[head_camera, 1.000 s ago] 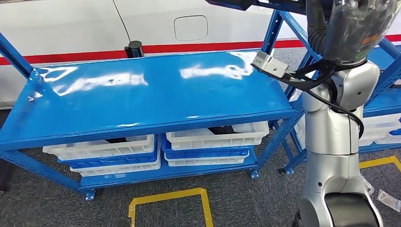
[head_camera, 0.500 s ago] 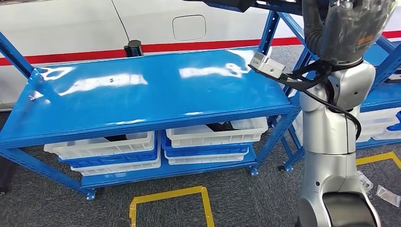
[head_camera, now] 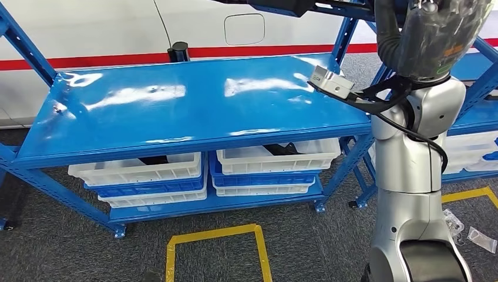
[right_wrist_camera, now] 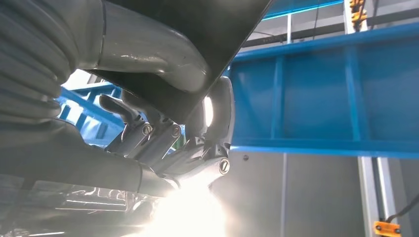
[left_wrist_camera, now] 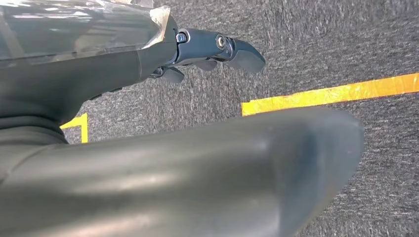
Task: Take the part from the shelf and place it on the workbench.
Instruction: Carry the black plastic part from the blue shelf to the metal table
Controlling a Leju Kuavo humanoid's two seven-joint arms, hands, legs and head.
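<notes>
My right hand [head_camera: 437, 35] is raised at the top right of the head view, wrapped in clear plastic. It grips a dark flat part [head_camera: 282, 7] that reaches left along the top edge, above the back of the blue workbench top [head_camera: 194, 106]. In the right wrist view the fingers [right_wrist_camera: 148, 133] curl under the dark part [right_wrist_camera: 207, 29], with blue rack beams behind. My left hand [left_wrist_camera: 207, 47] hangs over grey carpet, its fingers stretched out and holding nothing.
White bins [head_camera: 141, 170] [head_camera: 276, 158] sit on the shelf under the bench top. A second blue rack [head_camera: 475, 123] stands to the right. A yellow tape square [head_camera: 214, 238] marks the floor in front. A white panel with a red stripe [head_camera: 106, 59] runs behind.
The whole scene has slid a little to the right in the picture, so the camera has turned. My right arm keeps its raised pose with the part.
</notes>
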